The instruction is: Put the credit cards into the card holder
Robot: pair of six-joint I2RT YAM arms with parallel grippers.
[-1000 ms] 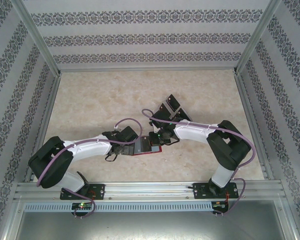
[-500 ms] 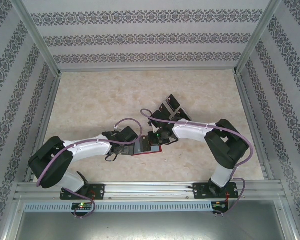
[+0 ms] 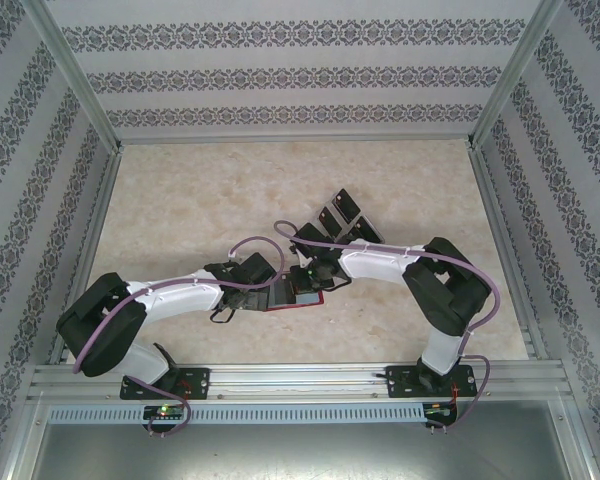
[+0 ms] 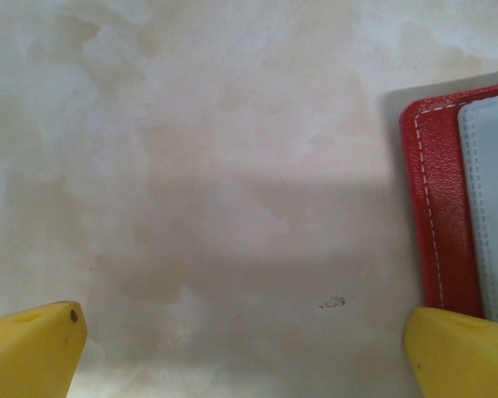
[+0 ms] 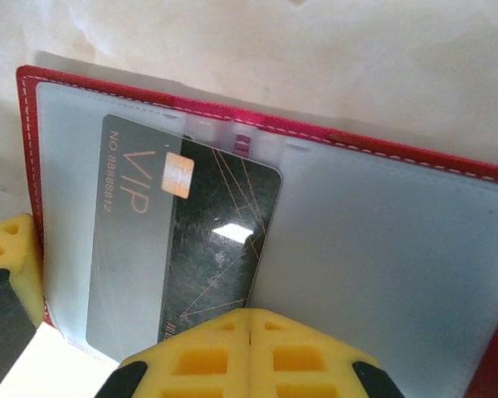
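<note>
The card holder (image 5: 415,162), a red wallet, lies open on the table with its greyish clear sleeves up. A black credit card (image 5: 224,240) marked VIP lies partly inside the left sleeve, its right half bare. My right gripper (image 5: 249,325) is shut, its yellow tips together against the card's near edge. My left gripper (image 4: 245,356) is wide open over bare table, its right finger (image 4: 461,348) resting at the card holder's (image 4: 440,207) red edge. From above, both grippers (image 3: 263,290) (image 3: 302,280) meet at the card holder (image 3: 305,299). More credit cards (image 3: 338,222) lie fanned behind it.
The marble-patterned table (image 3: 200,200) is bounded by aluminium rails (image 3: 280,375) and patterned walls. A yellow finger (image 5: 8,249) of the left gripper stands at the card holder's left edge in the right wrist view.
My right arm has shifted a little to the left over the card holder. The left arm has not moved.
</note>
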